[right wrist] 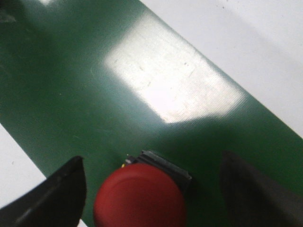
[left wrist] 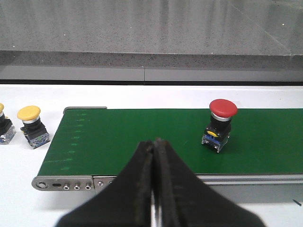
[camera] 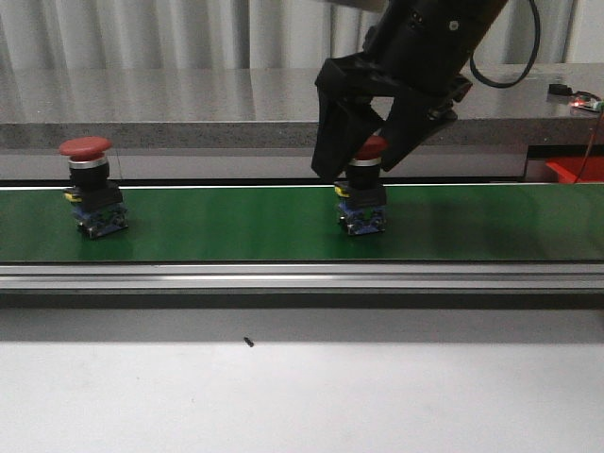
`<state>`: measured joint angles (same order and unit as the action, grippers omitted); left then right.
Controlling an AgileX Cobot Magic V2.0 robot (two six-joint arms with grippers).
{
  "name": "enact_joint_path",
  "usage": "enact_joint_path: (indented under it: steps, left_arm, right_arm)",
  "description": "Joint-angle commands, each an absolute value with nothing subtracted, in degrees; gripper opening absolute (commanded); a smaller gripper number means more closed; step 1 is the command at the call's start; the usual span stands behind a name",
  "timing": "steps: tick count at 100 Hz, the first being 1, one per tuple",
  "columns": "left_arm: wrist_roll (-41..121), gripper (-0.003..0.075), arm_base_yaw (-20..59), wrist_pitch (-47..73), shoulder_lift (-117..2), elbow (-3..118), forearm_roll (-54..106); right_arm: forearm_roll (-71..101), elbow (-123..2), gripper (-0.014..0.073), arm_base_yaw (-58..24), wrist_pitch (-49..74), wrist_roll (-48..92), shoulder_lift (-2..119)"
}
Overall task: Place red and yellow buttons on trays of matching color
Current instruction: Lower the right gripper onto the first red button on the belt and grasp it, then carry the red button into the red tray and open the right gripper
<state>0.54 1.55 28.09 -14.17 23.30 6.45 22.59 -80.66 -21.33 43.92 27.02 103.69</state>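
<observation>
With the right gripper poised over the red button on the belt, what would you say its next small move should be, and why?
Probably just close. The right gripper is open, its fingers on either side of the red button and not yet touching the cap, which stands upright on the green belt. Closing at this height should catch the whole cap.

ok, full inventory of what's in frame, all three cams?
red buttons: 2, red caps on black bases, on the belt; one at left, one mid-belt.
yellow buttons: 2, on the white surface off the belt's end; one cut off by the frame edge.
conveyor belt: 1, green.
red bin: 1, far right, partly visible.
left end effector: shut, empty.
right end effector: open, straddling the mid-belt button.
</observation>
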Motion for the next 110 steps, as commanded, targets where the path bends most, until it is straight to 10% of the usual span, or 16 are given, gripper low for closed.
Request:
enact_joint_path:
  steps: [1, 22, 110]
  left_arm:
    - [0.0, -0.0020, 2.1, 23.5, -14.7, 24.7, 7.2]
    - [0.0, -0.0020, 2.1, 23.5, -14.7, 24.7, 7.2]
    - [0.0, -0.0020, 2.1, 23.5, -14.7, 24.7, 7.2]
  right_arm:
    - [22.2, -82.7, 0.0477, -21.3, 43.0, 27.0, 101.5]
    - [19.1, -84.1, 0.0154, -21.1, 47.6, 24.5, 101.4]
    - [19.7, -106.8, 0.0154, 17.3, 49.0, 21.0, 104.8]
